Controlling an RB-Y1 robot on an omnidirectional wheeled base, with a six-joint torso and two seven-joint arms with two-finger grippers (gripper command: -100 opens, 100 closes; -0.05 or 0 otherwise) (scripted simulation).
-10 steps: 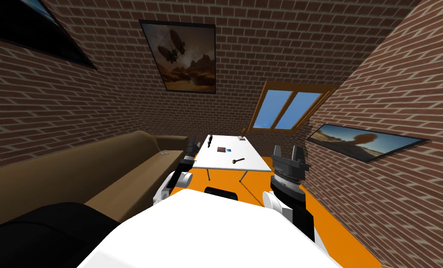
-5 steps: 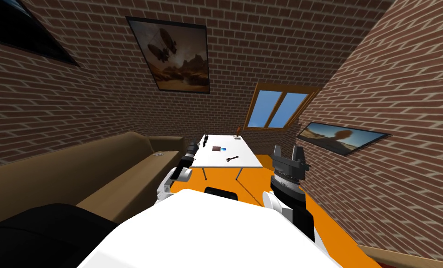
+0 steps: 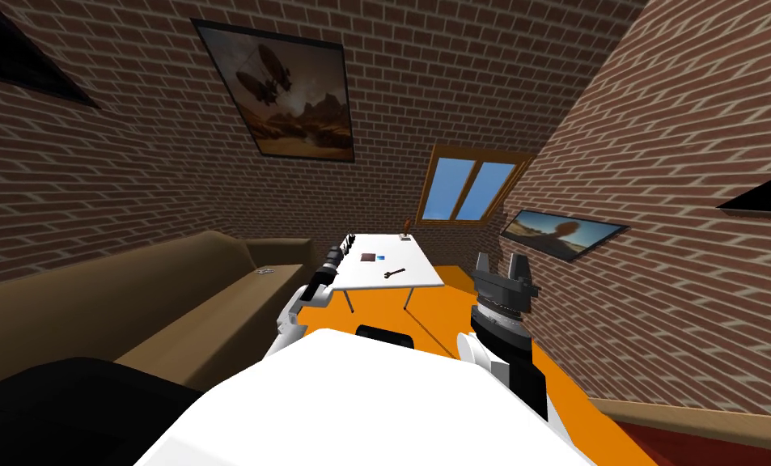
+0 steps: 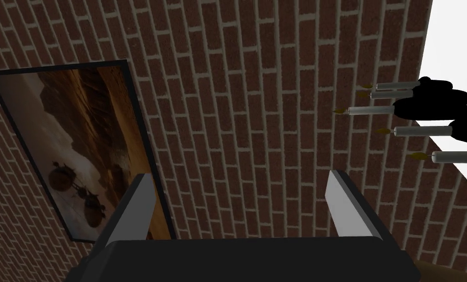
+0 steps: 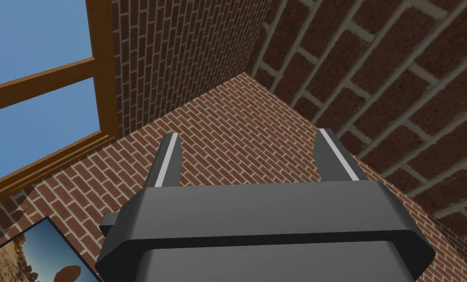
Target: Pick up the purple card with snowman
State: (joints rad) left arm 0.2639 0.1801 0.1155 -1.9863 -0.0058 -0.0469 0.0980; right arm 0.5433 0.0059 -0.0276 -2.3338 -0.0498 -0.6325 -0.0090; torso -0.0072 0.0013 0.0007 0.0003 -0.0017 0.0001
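Observation:
A small dark purplish card (image 3: 368, 257) lies flat on the white table (image 3: 412, 279) well ahead of me, with a tiny blue thing (image 3: 380, 257) beside it. My left gripper (image 3: 332, 257) is raised near the table's left corner, short of the card; in the left wrist view its fingers (image 4: 138, 205) stand open on nothing. My right gripper (image 3: 499, 264) points upward to the right of the table, also open and empty, as the right wrist view's gripper (image 5: 249, 156) shows.
A black wrench (image 3: 394, 273) lies near the table's front edge. A black candle holder (image 3: 348, 241) with several candles (image 4: 413, 110) stands at the far left, a small brown object (image 3: 407, 237) at the far end. A brown sofa (image 3: 173, 307) runs along the left; the floor (image 3: 456, 311) is orange.
My view has swung and drawn back: the table now looks smaller and further left. My left arm has lifted slightly toward the table corner. The right gripper keeps its pose.

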